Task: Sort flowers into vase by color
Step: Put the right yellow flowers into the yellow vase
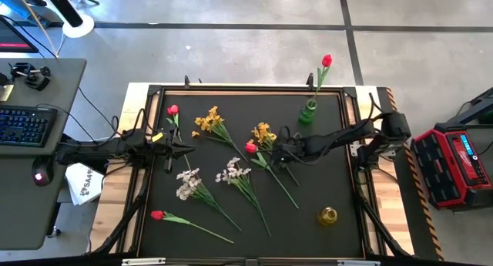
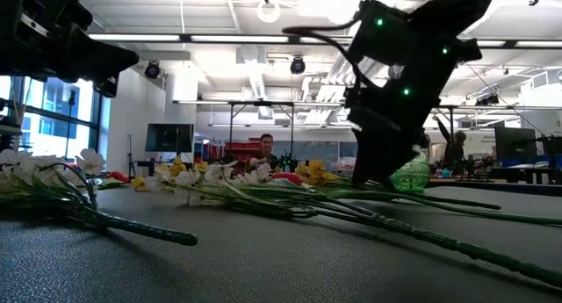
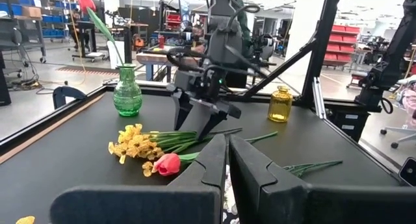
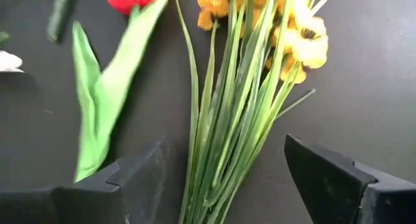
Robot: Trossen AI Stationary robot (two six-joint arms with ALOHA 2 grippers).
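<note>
Right pincer (image 1: 283,153) poised low over the middle of the surface (image 1: 339,181), fingers spread wide to either side of the grassy stems of a yellow flower (image 1: 264,134); nothing is gripped yet. A red tulip (image 1: 251,148) lies just beside that bunch, its broad leaf and stem crossing close to the yellow stems. Left pincer (image 1: 179,149) waits near the left edge, its fingers nearly together and holding nothing. Other flowers lie loose on the surface: a second yellow flower (image 1: 209,119) and a red tulip (image 1: 172,110) toward the far left, two white sprays (image 1: 187,182) (image 1: 231,172) nearer the middle, and a third red tulip (image 1: 158,215) by the near left corner. A green vase (image 1: 308,112) at the far edge already holds one red tulip (image 1: 326,61); a yellow vase (image 1: 328,216) stands empty near the near right corner. Principal hazards, as judged: closing here may catch the tulip's leaf with the yellow stems, lifting two colours together; the loose, splayed blades may be only partly caught, letting the bunch droop or slip; and a long stem carried low toward either vase could sweep neighbouring flowers or tip the light vase.
</note>
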